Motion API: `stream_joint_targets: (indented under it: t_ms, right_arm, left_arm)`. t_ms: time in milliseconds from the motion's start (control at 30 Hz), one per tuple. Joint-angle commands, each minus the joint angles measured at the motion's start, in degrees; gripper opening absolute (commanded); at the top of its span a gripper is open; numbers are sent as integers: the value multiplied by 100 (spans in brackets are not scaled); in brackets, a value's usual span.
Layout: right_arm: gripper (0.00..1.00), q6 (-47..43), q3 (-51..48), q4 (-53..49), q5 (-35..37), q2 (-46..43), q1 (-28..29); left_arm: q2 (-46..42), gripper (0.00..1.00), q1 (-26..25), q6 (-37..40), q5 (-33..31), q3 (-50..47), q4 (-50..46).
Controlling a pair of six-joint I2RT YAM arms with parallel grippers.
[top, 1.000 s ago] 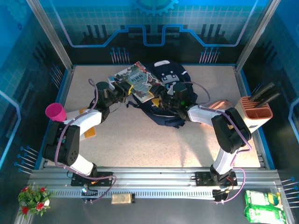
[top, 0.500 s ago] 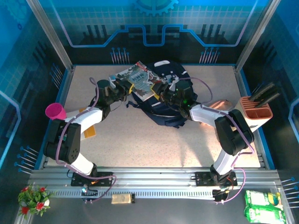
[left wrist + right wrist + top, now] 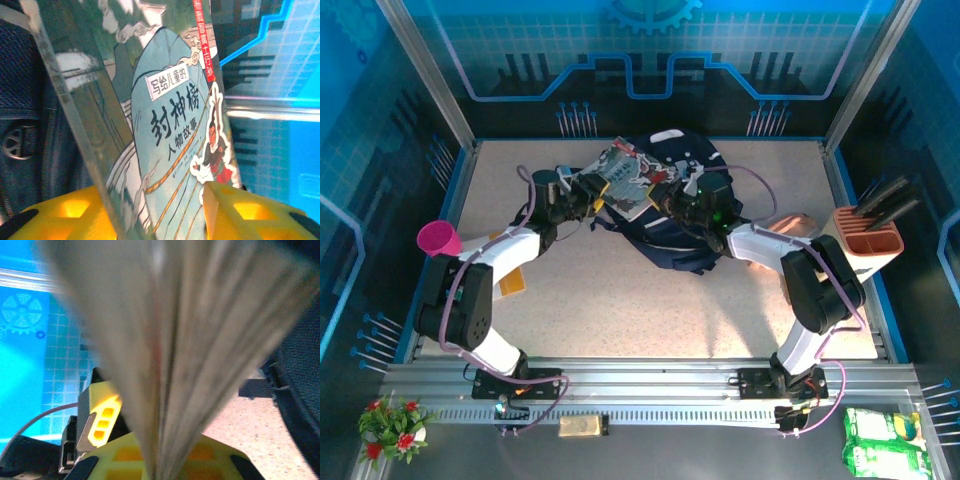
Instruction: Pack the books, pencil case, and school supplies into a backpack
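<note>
Now the right gripper (image 3: 155, 462) is squeezed tight on the page edge of the book (image 3: 625, 178), the one with the white and red picture cover. The book is tilted up over the top left part of the backpack (image 3: 688, 238). Just left of the backpack, the left gripper (image 3: 155, 202) stands open, its yellow fingers (image 3: 75, 212) apart, one on each side of the book

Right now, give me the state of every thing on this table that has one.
backpack, lying on the table.
book, tilted up over the backpack, held at one edge.
right hand, shut on the book.
left hand, open around the book's other edge.
pouch, lying on the table, untouched.
cup, upright.
holder, upright, black handles sticking out.
</note>
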Motion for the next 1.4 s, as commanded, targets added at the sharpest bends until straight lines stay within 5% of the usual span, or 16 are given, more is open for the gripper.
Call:
stream_joint_targets:
  t_ms: [0, 300, 767, 1367]
  right_arm:
    - [0, -752, 52, -679, 269, -531, -247]
    - [0, -2124, -148, -2660, 1223, -1789, -909]
    - [0, -2921, -132, -4492, 2031, -3273, -1953]
    - [0, -2938, -335, -4891, 1924, -3810, -2556]
  left_arm:
    - [-358, 59, -122, 1013, -225, 398, -1076]
    - [-210, 99, -1048, 3288, -1075, 1258, -2864]
    - [2189, 92, -2587, 6049, -2301, 4232, -5491]
    - [4275, 62, -3110, 7914, -3172, 6814, -6938]
